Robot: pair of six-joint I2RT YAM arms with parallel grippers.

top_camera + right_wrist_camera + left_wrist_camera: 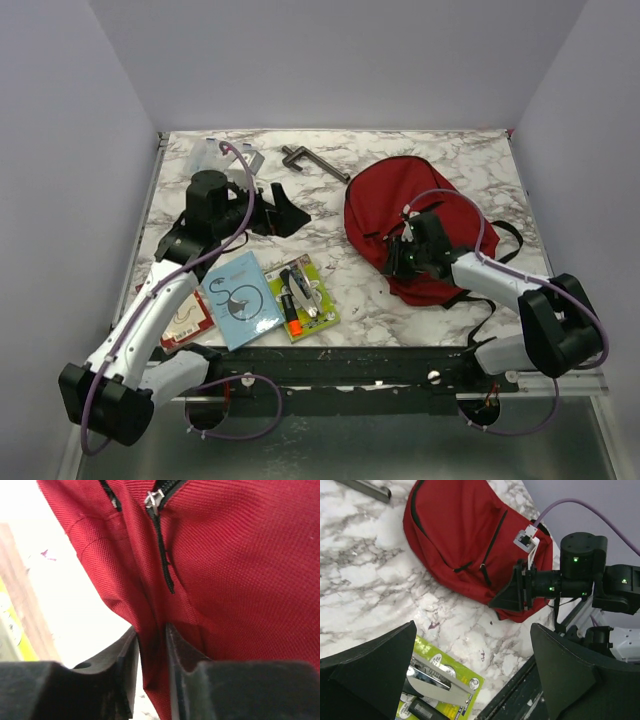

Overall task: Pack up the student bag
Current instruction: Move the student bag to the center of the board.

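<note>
The student bag (240, 555) is matt red cloth with a coarse, plainly visible weave. Its zipper pull (154, 502) is bright metal with a black cord. The right gripper (152, 632) has fingers (125, 655) of matt black plastic. The counter (365, 575) is smooth, glossy and marble-patterned. Near its front edge, a yellow-green card pack (445, 680) carries shiny clear plastic.

Soft, even light falls from above in the top view: the marble counter (400, 300) is bright, and the shadows under the arms are faint and short. The left wrist view is sharp on the bag (465, 545), yet the left pincer (472, 647) shows its fingers (370, 670) as flat black shapes. In the right wrist view the counter blows out white at left, the bag's weave is crisp, and the fingers of the right pincer (151, 630) are blurred.
</note>
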